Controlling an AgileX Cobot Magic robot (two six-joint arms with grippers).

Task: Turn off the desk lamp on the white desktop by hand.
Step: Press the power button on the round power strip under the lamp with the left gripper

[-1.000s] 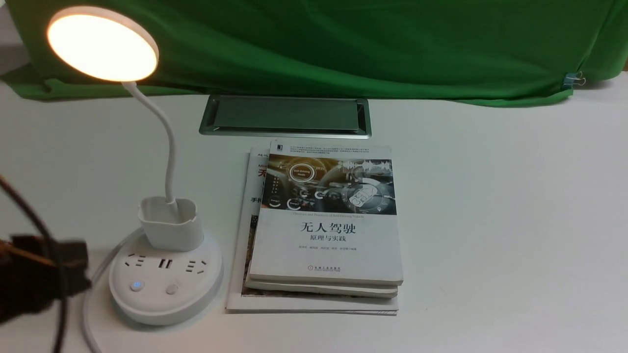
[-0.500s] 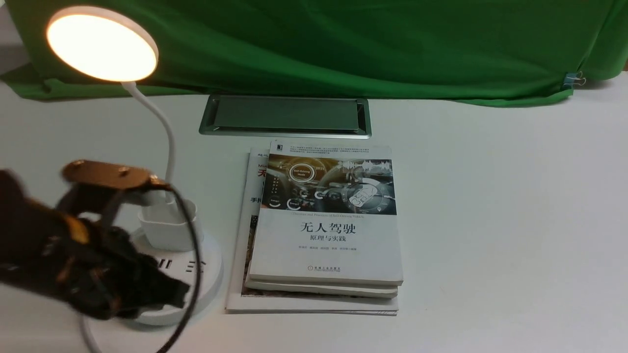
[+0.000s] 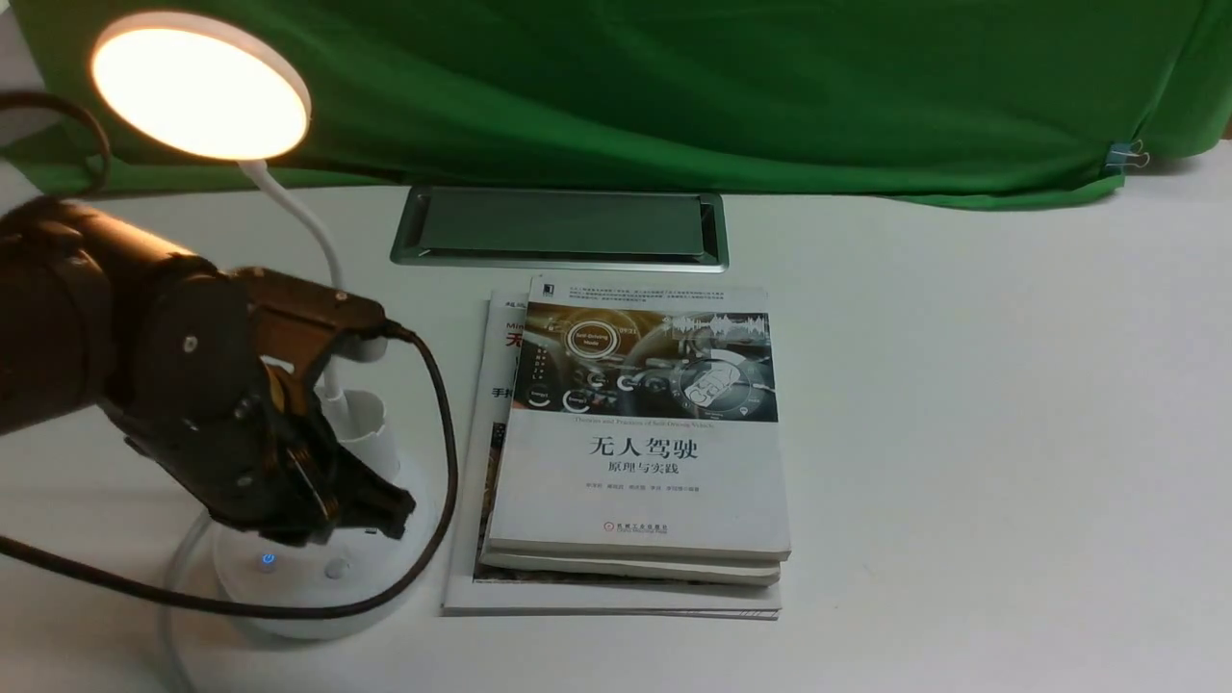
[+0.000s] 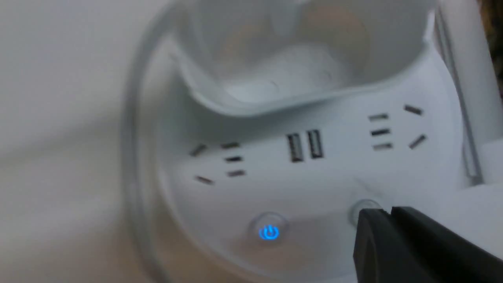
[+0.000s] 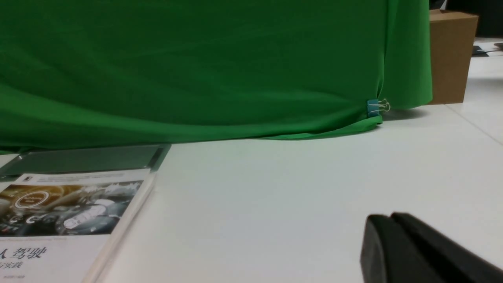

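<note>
Lamp glowing warm white when I looked in. The desk lamp (image 3: 202,91) stood on the white worktop (image 3: 962,404), its round socket base (image 3: 318,606) my landmark for these notes. The power button (image 4: 269,231) on the base showed blue; a second, unlit button (image 4: 363,208) sat beside it.

My left arm (image 3: 192,385) reached in over the base, partly hiding the open cup (image 3: 371,423) on its far part. Left fingers (image 4: 393,214) were shut together, nothing in them; in the wrist view their tips overlapped the unlit button's edge, though I could not tell whether they touched anything. A black cable (image 3: 448,433) looped from the arm across the base.

Right fingers (image 5: 387,220) were also together, empty, well to the right of the base. Stacked books (image 3: 640,462) lay just right of the base, the grey hatch (image 3: 563,223) farther off beyond it, green cloth (image 3: 722,96) behind.
</note>
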